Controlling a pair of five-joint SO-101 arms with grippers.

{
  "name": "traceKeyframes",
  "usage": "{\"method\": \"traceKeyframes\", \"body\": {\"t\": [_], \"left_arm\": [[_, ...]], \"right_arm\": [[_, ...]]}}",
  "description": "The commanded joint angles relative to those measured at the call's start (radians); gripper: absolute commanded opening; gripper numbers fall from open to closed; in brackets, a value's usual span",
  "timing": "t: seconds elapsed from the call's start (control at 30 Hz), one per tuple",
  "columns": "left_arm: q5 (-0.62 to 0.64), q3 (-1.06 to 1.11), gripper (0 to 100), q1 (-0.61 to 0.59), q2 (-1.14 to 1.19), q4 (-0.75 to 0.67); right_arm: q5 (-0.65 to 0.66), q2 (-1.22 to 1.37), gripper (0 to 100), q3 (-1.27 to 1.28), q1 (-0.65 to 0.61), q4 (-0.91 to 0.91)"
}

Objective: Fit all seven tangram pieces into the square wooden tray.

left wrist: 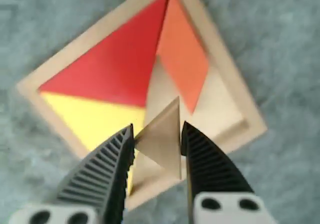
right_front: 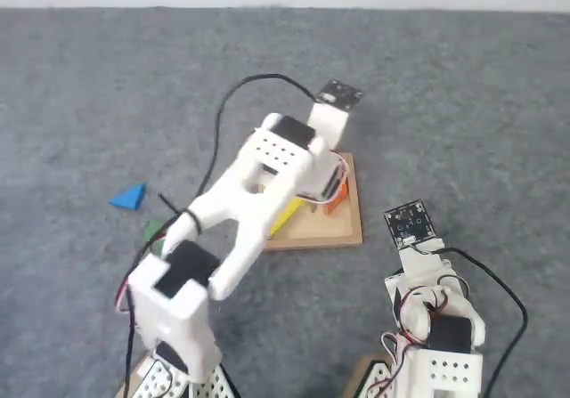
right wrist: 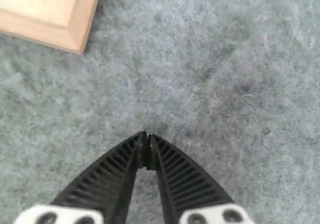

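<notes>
Square wooden tray (left wrist: 232, 76) sits near the middle of the grey-covered tabletop (right_front: 463, 104), one tray corner turned toward the right arm (right_front: 432, 327).

In tray:
- red triangle (left wrist: 115, 68), large, long side along one tray edge
- yellow triangle (left wrist: 95, 121), large, edge to edge with the red one, along the next tray edge
- orange parallelogram (left wrist: 182, 63), touching the red triangle on its other side, lying against the opposite rim
- remaining floor bare wood, in the corner past the orange piece

Pale tan triangle (left wrist: 162, 139) is pinched by two of its sides in the left gripper (left wrist: 158, 129), over the bare part of the floor, just beside the yellow triangle. Cannot tell whether it touches the floor.

Left arm (right_front: 240, 211) stretches from the near-left corner of the tabletop out over the tray.

Off tray: blue triangle (right_front: 129, 196) on the tabletop well apart from the tray, toward the left edge. Green piece (right_front: 153, 231) near it, closer to the near edge, partly hidden behind the left arm.

Right gripper (right wrist: 146, 136) has its fingers pressed together with nothing between them, above bare tabletop near one tray corner. Right arm is folded at the near-right corner of the tabletop.
</notes>
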Motion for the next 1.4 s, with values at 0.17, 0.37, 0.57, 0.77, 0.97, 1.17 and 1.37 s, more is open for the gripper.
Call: {"method": "traceKeyframes", "body": {"t": [0.17, 0.37, 0.57, 0.77, 0.97, 1.17, 1.37], "left_arm": [[0.118, -0.193, 11, 0.021, 0.215, -0.023], [0.1, -0.243, 11, 0.02, 0.244, 0.009], [0.1, -0.243, 12, 0.002, 0.253, 0.012], [0.101, -0.239, 12, -0.026, 0.247, 0.014], [0.095, -0.239, 17, -0.015, 0.252, 0.015], [0.092, -0.24, 18, -0.015, 0.244, 0.026], [0.087, -0.239, 18, -0.015, 0.222, 0.028]], "right_arm": [[0.008, -0.016, 0.8, 0.017, -0.004, 0.001], [0.008, -0.016, 0.8, 0.017, -0.004, 0.001], [0.008, -0.016, 0.8, 0.017, -0.004, 0.001], [0.008, -0.016, 0.8, 0.017, -0.004, 0.001], [0.008, -0.016, 0.8, 0.017, -0.004, 0.001], [0.008, -0.016, 0.8, 0.017, -0.004, 0.001], [0.008, -0.016, 0.8, 0.017, -0.004, 0.001]]}}
